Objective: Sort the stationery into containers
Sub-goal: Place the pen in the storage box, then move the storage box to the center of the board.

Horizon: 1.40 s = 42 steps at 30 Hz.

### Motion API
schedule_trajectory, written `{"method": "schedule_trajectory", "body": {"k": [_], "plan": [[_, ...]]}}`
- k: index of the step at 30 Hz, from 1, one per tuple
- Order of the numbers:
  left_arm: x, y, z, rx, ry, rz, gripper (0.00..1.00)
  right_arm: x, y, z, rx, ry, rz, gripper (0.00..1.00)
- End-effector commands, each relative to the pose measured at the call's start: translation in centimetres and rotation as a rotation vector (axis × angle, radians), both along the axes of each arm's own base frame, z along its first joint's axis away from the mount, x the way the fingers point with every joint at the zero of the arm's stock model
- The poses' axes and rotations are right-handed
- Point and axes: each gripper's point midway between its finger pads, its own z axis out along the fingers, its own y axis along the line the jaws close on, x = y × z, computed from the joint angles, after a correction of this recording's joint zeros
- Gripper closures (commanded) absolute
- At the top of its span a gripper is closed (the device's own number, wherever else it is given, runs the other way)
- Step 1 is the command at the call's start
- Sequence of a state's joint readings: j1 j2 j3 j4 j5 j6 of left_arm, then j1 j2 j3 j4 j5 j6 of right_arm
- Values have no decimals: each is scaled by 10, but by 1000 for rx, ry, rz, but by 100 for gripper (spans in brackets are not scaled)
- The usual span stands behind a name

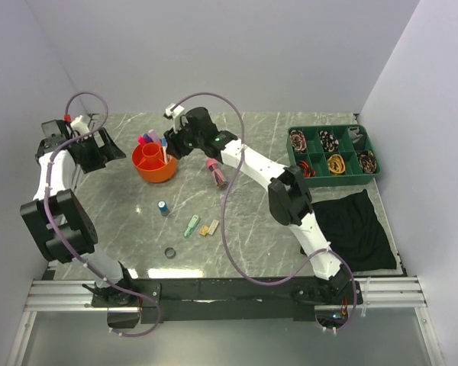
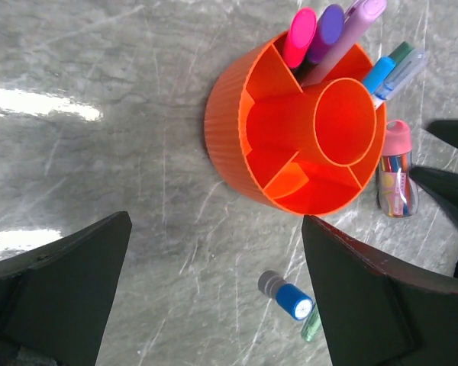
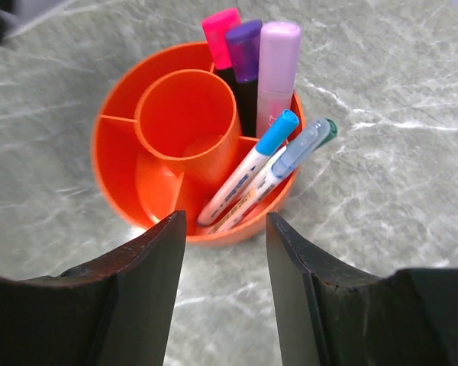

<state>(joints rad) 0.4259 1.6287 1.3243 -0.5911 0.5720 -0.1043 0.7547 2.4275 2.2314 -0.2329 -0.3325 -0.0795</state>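
- Right gripper [image 3: 225, 225] is hovering with its fingers apart and nothing between them, just above the near rim of the orange pot [image 3: 114, 156].
- Left gripper [image 2: 214, 229] is hanging spread wide and empty over the desk [image 2: 76, 46], near the pot's side and not touching it.
- The pot is sitting upright at the far left-centre of the desk, between the two grippers.
- Pink-capped marker [image 3: 221, 30], purple-capped marker [image 3: 244, 42] and lilac-capped marker [image 3: 278, 53] are standing together in an outer section of the pot, caps up.
- Blue-capped white pen [image 3: 248, 171] and a clear-capped pen [image 3: 298, 152] are leaning side by side in an outer section, next to the markers.
- Pink tube [image 2: 397, 171] is lying on the desk just beside the pot.
- Small blue cylinder [image 2: 286, 296] is standing on the desk near the pot, on the side towards the arm bases.
- Green clip [image 1: 191, 226] and yellow eraser [image 1: 209, 228] are lying just beside each other, mid-desk.
- A small dark ring [image 1: 169, 252] is lying nearer the bases.
- Green tray [image 1: 336, 181] of coiled bands is sitting at the far right, with the black cloth [image 1: 355, 229] lying in front of it.
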Motion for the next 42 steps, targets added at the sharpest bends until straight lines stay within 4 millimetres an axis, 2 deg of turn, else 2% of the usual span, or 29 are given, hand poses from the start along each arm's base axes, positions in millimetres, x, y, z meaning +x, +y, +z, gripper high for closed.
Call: {"method": "schedule_trajectory", "body": {"k": [1, 2, 7, 10, 11, 14, 17, 20, 21, 23, 24, 25, 26, 27, 28, 30, 31, 34, 38, 39, 42], "plan": [[16, -11, 3, -2, -16, 0, 0, -5, -20, 116, 159, -109, -42, 46], [18, -12, 1, 1, -13, 3, 0, -6, -25, 111, 152, -98, -49, 46], [37, -22, -19, 15, 33, 11, 1, -5, -50, 133, 165, -115, -98, 47], [48, -26, -29, 38, 49, 29, 1, -1, -67, 142, 163, -125, -127, 51], [50, -24, -31, 59, 55, 43, 1, -2, -71, 144, 160, -131, -129, 57], [58, -23, -45, 96, 92, 71, 1, -4, -86, 150, 154, -142, -144, 60], [65, -24, -49, 125, 98, 74, 1, -9, -99, 152, 149, -155, -154, 62], [72, -25, -52, 173, 102, 82, 2, -16, -110, 148, 131, -166, -155, 74], [73, -26, -53, 187, 104, 79, 4, -17, -113, 147, 126, -171, -154, 83], [76, -32, -53, 202, 103, 56, 19, -22, -121, 137, 97, -172, -163, 90], [76, -34, -55, 200, 105, 44, 30, -21, -125, 135, 90, -168, -172, 90], [77, -38, -55, 194, 102, 29, 56, -24, -129, 125, 74, -149, -177, 89], [77, -40, -54, 194, 98, 23, 68, -25, -132, 120, 69, -129, -187, 88], [77, -42, -54, 193, 95, 15, 76, -22, -139, 114, 61, -111, -213, 84], [76, -47, -56, 194, 97, 3, 83, -24, -144, 101, 43, -74, -231, 71], [75, -53, -55, 203, 95, -13, 85, -27, -149, 86, 29, -26, -252, 62], [73, -61, -56, 204, 94, -32, 87, -27, -157, 69, -14, 3, -279, 57], [72, -80, -55, 203, 86, -66, 91, -26, -169, 36, -125, 41, -317, 54], [65, -99, -55, 195, 88, -89, 95, -25, -178, 10, -224, 84, -325, 50], [62, -102, -59, 187, 100, -91, 96, -26, -177, -3, -255, 110, -317, 49], [57, -105, -63, 176, 112, -86, 97, -23, -174, -13, -285, 138, -319, 48]]}}
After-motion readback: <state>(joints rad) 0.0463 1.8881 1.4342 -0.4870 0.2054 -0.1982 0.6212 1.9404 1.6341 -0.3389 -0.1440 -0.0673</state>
